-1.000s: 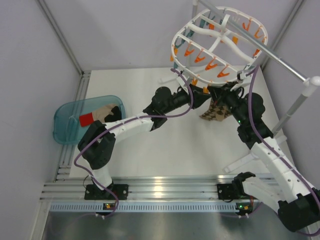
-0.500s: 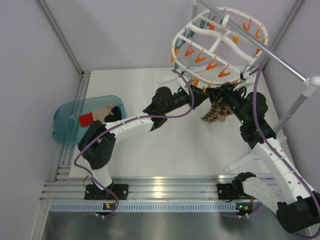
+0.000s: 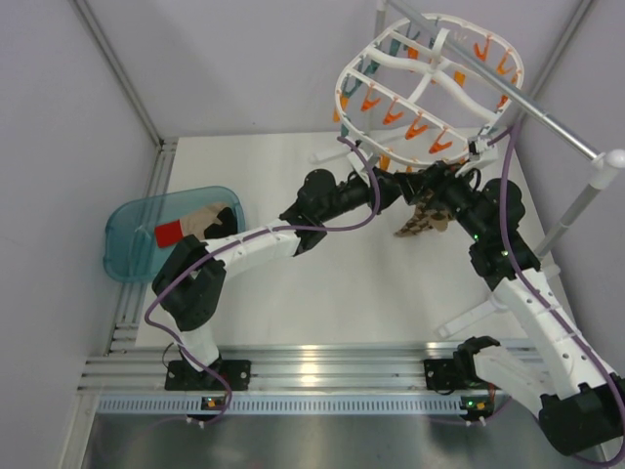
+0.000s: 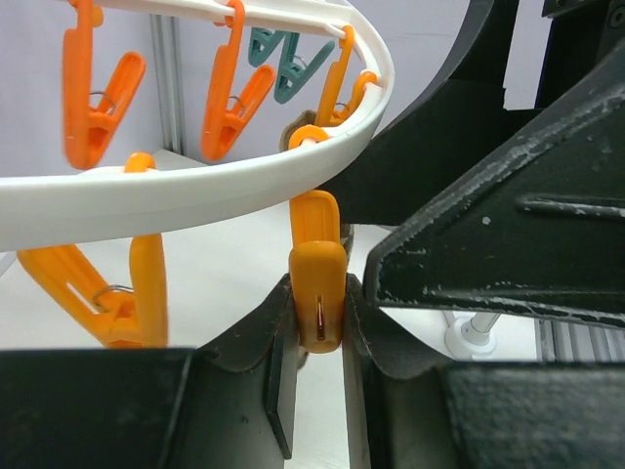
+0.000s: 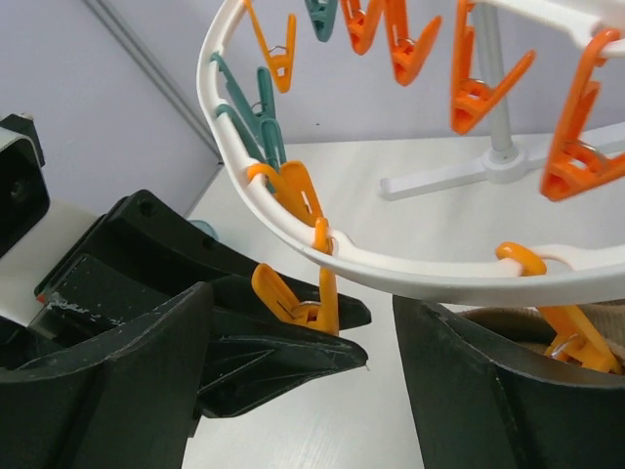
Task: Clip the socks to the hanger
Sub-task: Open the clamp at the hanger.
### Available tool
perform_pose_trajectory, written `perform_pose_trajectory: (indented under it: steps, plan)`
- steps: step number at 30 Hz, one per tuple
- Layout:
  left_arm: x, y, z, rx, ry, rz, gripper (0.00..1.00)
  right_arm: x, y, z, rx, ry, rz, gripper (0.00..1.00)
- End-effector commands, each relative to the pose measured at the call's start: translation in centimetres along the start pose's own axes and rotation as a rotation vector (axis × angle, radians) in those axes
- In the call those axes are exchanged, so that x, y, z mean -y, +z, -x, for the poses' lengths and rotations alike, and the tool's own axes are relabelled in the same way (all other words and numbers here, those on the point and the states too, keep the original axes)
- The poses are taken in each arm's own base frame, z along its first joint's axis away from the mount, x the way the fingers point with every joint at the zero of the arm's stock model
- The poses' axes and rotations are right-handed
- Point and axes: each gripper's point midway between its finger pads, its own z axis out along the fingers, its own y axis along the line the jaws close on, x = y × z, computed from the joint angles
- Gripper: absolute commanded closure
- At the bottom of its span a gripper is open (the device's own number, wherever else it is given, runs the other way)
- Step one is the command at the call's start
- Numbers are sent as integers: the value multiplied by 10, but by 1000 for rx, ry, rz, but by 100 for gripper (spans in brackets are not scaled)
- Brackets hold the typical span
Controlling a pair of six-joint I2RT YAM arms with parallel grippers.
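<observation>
1. We judge the task under way. The socks (image 3: 195, 223), red at one end and cream over the rest, lie in the teal bin (image 3: 125, 249) at the far left of the table (image 3: 322, 283), well apart from the hanger (image 3: 344, 90) at the far right.
2. None of the hanger's pegs that we can see carries a red-and-cream sock. A brown diamond-patterned sock (image 3: 418, 219) hangs just under the near rim, apparently from a peg, though we cannot see the bite itself.
3. What is left, as we read it: fetch each sock from the bin, carry it right to the rim, and clip it.
4. The left gripper (image 4: 318, 327) is closed on an orange peg (image 4: 317, 283) hanging from the near rim, its fingers pressing the peg from both sides.
5. The right gripper (image 5: 381, 371) stands wide open just below the same rim, with nothing between its fingers; the patterned sock is just beside it.
</observation>
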Motion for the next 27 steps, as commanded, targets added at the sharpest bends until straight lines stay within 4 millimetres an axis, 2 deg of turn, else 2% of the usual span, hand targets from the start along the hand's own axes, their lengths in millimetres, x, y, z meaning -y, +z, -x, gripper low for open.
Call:
perform_pose_trajectory:
  steps: [1,6,11,15,18,20,23,24,25,27]
  plan:
    - [10,7,18,39,34,-48,100,-27,0,28,54,-5,101,26]
    - [12,9,18,34,34,-59,100,-23,6,25,44,-13,89,25]
    - [15,10,17,27,46,-71,100,-12,16,23,36,-50,36,31]
    - [19,11,16,18,63,-86,100,-12,18,27,60,-50,37,36]
    - [21,12,12,4,65,-92,100,-12,19,28,68,-44,41,46]
    - [22,12,11,-4,67,-98,100,-13,19,29,75,-42,44,62]
    - [21,11,11,-11,64,-95,91,-13,18,28,79,-41,49,80]
    - [23,10,9,-19,62,-101,81,-13,17,28,79,-39,49,84]
    - [25,8,13,-19,62,-105,76,-14,17,27,75,-39,51,91]
    - [27,2,13,-40,59,-111,61,-13,17,26,69,-37,46,96]
